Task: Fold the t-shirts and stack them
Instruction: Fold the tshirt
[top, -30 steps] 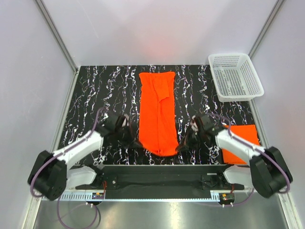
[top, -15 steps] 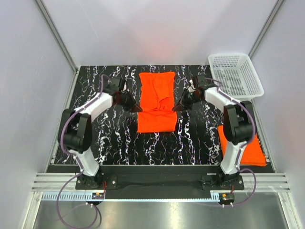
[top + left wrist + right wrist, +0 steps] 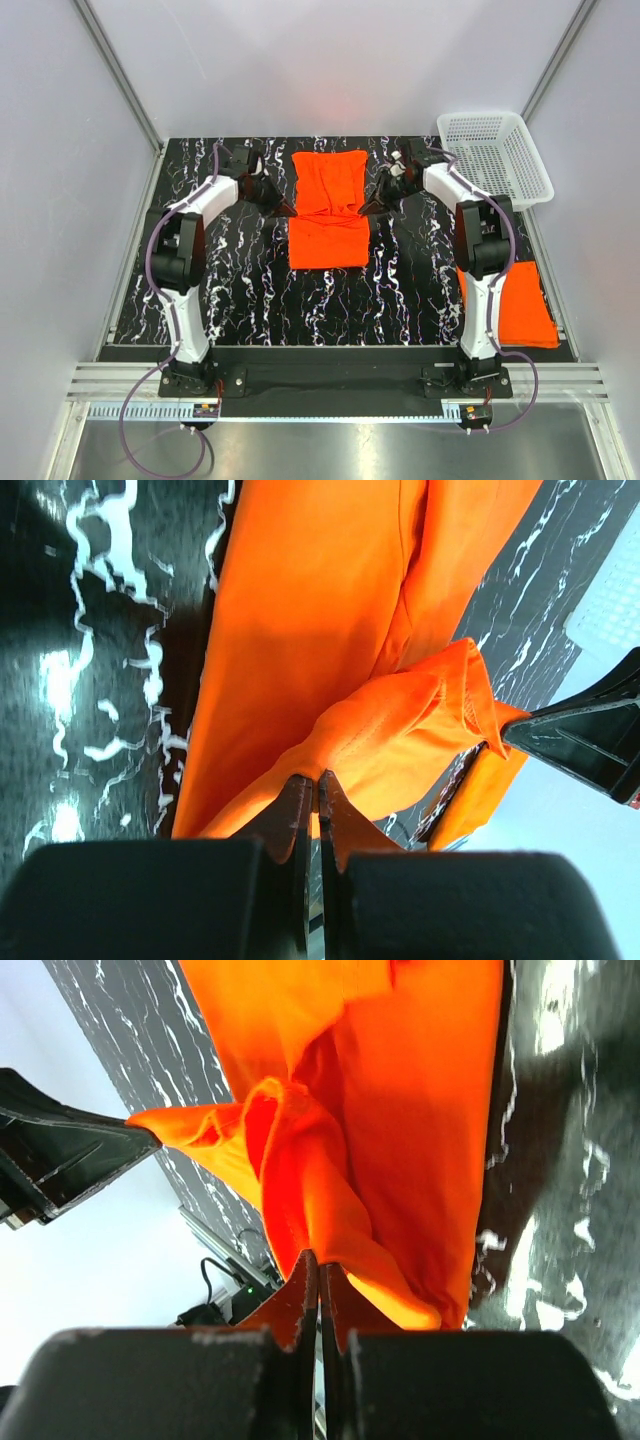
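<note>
I've got the left gripper (image 3: 284, 207) and right gripper (image 3: 368, 208) both pinched tight on the orange t-shirt (image 3: 330, 215) mid-fold, centre-far on the tabletop (image 3: 240, 280), and thin cloth slipping from one pinch would skew the fold.

Lab test cell, plain white walls (image 3: 330, 60), aluminium frame (image 3: 120, 75), marbled tabletop (image 3: 250, 290)

The right arm (image 3: 480, 295) partly hides the folded t-shirt (image 3: 525, 305) lying beside it.
</note>
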Controlling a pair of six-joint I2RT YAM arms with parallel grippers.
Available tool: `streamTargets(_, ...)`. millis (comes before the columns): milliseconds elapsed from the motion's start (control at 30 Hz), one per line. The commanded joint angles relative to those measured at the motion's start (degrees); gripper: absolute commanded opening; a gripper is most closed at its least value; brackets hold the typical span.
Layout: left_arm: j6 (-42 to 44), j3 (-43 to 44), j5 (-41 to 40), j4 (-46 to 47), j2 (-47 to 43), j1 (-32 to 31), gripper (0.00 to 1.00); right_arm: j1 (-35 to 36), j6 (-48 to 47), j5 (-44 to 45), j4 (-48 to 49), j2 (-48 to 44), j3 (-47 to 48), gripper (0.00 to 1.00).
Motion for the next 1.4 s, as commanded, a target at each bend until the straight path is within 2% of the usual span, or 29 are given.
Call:
streamTargets(0, 0.85, 3.95, 3.23, 0.31, 2.21, 0.36, 0.00, -0.23, -1.92, -2.66, -2.28, 2.88, 4.04, 0.00)
streamTargets(233, 1.29, 6.68, 3.24, 0.22, 5.29, 0.63, 0.01, -1.37, -3.15, -3.01, -3.51, 6.66, 7.73, 0.00)
streamTargets(367, 1.81, 8.17, 4.12, -0.21, 7.66, 0.80, 0.03, -1.99, -3.59, -3.10, -4.39, 8.15, 9.14, 0.04)
streamTargets(400, 1.99, 8.44, 4.20, -0.39, 8.01, 0.98, 0.04, -2.08, -3.68, -2.93, -4.48, 8.42, 9.49, 0.09)
streamTargets(500, 4.09, 10.10, 1.50, -3.10, 9.24, 0.98, 0.18, -2.60, -4.38, -1.35, -5.17, 10.44, 11.59, 0.20)
streamTargets(533, 5.32, 12.02, 0.09, -4.42, 9.42, 0.98, 0.28, -2.78, -4.73, -0.74, -5.88, 11.31, 14.21, 0.30)
streamTargets(567, 6.81, 13.26, -1.75, -6.00, 9.16, 0.98, 0.31, -2.95, -5.17, 0.14, -6.93, 12.54, 15.89, 0.35)
streamTargets(600, 10.13, 14.23, -6.99, -9.67, 8.64, 0.72, 0.35, -3.13, -5.70, 1.19, -9.81, 13.08, 17.65, 0.40)
streamTargets(667, 13.05, 14.42, -10.63, -11.37, 5.22, 0.63, 0.43, -3.13, -7.80, 5.14, -13.42, 13.08, 22.49, 0.54)
streamTargets(733, 15.52, 13.10, -12.67, -11.90, 1.27, 0.71, 0.46, -3.04, -8.95, 10.22, -17.21, 11.51, 23.03, 0.62)
streamTargets(800, 16.23, 9.95, -11.89, -11.82, -1.11, 0.19, 0.46, -2.69, -9.04, 13.57, -17.22, 7.03, 18.93, 0.66)
streamTargets(900, 16.32, 4.76, -11.09, -10.77, -5.07, -2.35, 0.42, -0.33, -8.34, 16.66, -15.39, 1.32, 11.99, 0.65)
streamTargets(967, 15.36, 0.89, -8.65, -7.97, -6.66, -4.98, 0.39, 3.17, -7.73, 18.68, -11.97, -2.54, 8.02, 0.57)
streamTargets(1033, 13.87, -1.65, -6.53, -5.59, -6.32, -6.48, 0.37, 5.65, -6.50, 21.67, -9.50, -4.05, 2.92, 0.53)
streamTargets(1100, 12.02, -1.84, -5.20, -3.56, -4.48, -8.15, 0.35, 8.64, -4.75, 23.26, -5.63, -4.50, -0.33, 0.43)
streamTargets(1267, 10.25, 2.02, -4.23, -1.80, -0.16, -8.78, 0.32, 11.19, -4.47, 27.13, -2.46, -0.99, 0.26, 0.24)
streamTargets(1367, 9.73, 3.78, -4.32, -1.71, 1.16, -8.78, 0.31, 11.19, -5.26, 28.63, -2.37, 1.56, 2.63, 0.17)
